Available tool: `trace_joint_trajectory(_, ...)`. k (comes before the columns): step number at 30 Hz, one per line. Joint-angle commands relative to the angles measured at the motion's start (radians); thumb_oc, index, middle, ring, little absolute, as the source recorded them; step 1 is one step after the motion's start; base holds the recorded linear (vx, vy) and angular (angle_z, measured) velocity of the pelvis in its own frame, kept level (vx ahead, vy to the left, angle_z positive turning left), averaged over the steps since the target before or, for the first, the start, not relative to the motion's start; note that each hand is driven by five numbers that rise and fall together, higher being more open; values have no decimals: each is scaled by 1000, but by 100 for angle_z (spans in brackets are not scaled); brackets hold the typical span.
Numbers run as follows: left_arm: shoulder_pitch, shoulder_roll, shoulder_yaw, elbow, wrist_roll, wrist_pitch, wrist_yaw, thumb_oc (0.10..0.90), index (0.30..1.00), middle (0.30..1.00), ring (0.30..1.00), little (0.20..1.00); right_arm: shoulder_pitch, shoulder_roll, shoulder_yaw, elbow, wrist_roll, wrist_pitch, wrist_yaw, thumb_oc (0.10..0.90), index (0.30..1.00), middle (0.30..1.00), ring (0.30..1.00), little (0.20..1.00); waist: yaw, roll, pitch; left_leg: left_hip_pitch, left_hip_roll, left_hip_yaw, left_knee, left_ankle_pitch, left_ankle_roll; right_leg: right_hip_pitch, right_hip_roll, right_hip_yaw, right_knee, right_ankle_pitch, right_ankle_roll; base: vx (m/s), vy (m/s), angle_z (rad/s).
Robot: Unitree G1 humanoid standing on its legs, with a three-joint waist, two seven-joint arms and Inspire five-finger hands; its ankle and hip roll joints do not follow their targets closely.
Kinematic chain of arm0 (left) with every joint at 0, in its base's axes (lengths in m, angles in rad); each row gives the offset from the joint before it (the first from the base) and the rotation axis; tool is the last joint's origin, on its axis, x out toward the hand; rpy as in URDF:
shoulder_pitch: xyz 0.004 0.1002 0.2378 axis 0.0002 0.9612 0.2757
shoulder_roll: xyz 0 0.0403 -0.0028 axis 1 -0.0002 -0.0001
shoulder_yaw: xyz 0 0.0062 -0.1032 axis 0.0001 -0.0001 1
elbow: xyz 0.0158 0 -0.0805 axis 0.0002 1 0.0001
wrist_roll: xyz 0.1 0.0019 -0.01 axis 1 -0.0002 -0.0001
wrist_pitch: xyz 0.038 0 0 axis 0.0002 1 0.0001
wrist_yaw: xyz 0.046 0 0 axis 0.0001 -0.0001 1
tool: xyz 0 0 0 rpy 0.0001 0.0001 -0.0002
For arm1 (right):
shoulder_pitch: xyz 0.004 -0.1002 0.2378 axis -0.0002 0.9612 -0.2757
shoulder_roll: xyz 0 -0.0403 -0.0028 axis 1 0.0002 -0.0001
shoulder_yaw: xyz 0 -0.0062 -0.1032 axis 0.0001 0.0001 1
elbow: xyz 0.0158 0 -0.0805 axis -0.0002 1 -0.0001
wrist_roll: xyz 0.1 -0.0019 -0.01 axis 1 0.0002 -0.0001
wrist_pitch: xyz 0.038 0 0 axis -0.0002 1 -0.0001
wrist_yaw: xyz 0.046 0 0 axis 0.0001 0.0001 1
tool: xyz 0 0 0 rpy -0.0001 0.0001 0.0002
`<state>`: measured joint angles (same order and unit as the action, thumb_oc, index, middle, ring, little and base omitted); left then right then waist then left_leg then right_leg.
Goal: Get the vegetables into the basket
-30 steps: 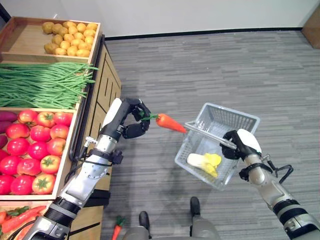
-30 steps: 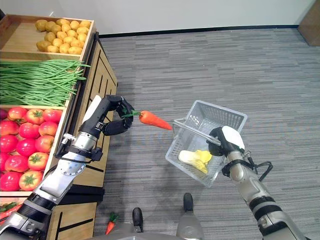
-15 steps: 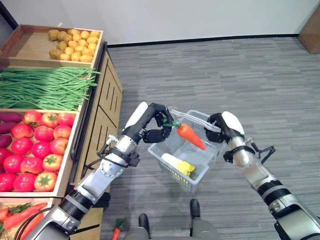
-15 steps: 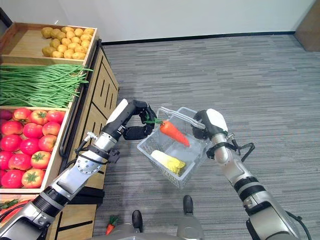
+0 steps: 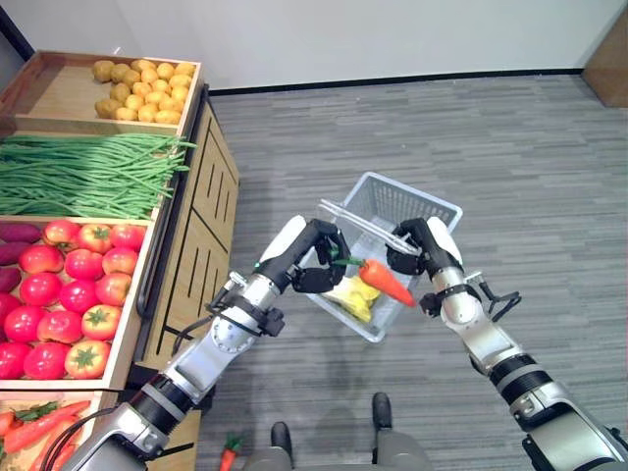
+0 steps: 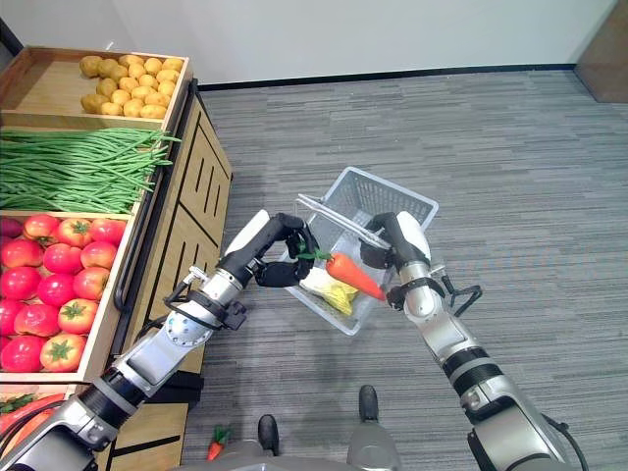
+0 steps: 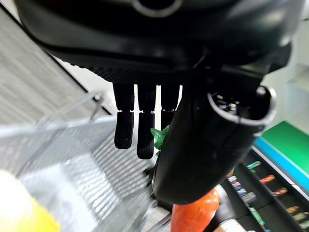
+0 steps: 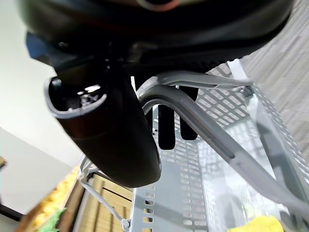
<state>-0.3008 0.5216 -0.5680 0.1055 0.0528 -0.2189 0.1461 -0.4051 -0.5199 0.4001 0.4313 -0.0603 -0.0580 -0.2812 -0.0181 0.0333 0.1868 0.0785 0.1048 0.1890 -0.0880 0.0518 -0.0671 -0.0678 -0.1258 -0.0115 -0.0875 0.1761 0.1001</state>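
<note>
My left hand (image 5: 312, 257) pinches the green top of an orange carrot (image 5: 386, 282) and holds it over the near rim of a grey plastic basket (image 5: 418, 209). In the left wrist view the carrot (image 7: 194, 216) hangs past the thumb. The basket hangs tilted in the air, its handle (image 8: 193, 108) gripped by my right hand (image 5: 424, 245). A yellow-and-white vegetable (image 5: 353, 295) lies in the basket's low corner under the carrot.
A wooden produce stand (image 5: 201, 196) fills the left side, with potatoes (image 5: 142, 83), green beans (image 5: 88, 175), tomatoes (image 5: 69, 294) and carrots (image 5: 34, 427) in its bins. One carrot (image 5: 229, 453) lies on the grey floor (image 5: 510, 147) near the stand's foot.
The basket has swung toward the left hand and tilted further. The carrot has come lower and nearer, over the basket's near rim.
</note>
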Motion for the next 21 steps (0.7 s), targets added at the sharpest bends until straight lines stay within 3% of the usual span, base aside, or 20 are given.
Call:
trace_joint_trajectory(1,-108,-19,-40,65,42,-57,29,400,300,300,300,300,-143,43,-48,-152,59,-156,-77,400,300,300,300,300,6,-47,-145,-32,13,-16,1,2,-35,76,-23,-52,0,-89,68,7,3,-4)
trace_joint_trajectory(10,-126,-79,-14,303,234,16,103,400,300,300,300,300,-59,50,-44,-349,162,-194,-21,400,300,300,300,300,-20,-46,-151,-22,16,14,1,-2,-36,67,-22,-32,0,-82,72,3,4,-2)
trace_joint_trajectory(11,-127,-80,-4,325,254,29,117,420,327,327,327,327,-47,55,-39,-373,173,-199,-11,400,300,300,300,300,-24,-46,-150,-21,17,18,1,-2,-37,66,-21,-29,0,-82,73,0,0,0)
trace_joint_trajectory(12,-125,-82,2,333,262,31,122,582,555,555,555,555,-37,52,-39,-385,175,-198,-5,400,300,300,300,300,-25,-46,-150,-20,17,20,1,-2,-37,66,-21,-27,0,-82,73,0,0,0)
trace_joint_trajectory(15,-114,-92,28,373,276,43,147,400,300,300,300,300,-9,53,-32,-419,192,-202,8,400,300,300,300,300,-28,-46,-151,-16,21,28,1,-1,-39,64,-20,-23,0,-79,73,5,-6,-5)
trace_joint_trajectory(21,-103,-89,54,424,315,71,167,400,300,300,300,300,23,52,-23,-444,204,-204,24,400,300,300,300,300,-33,-43,-152,-8,24,42,1,-1,-41,63,-17,-13,0,-79,74,0,2,-11)
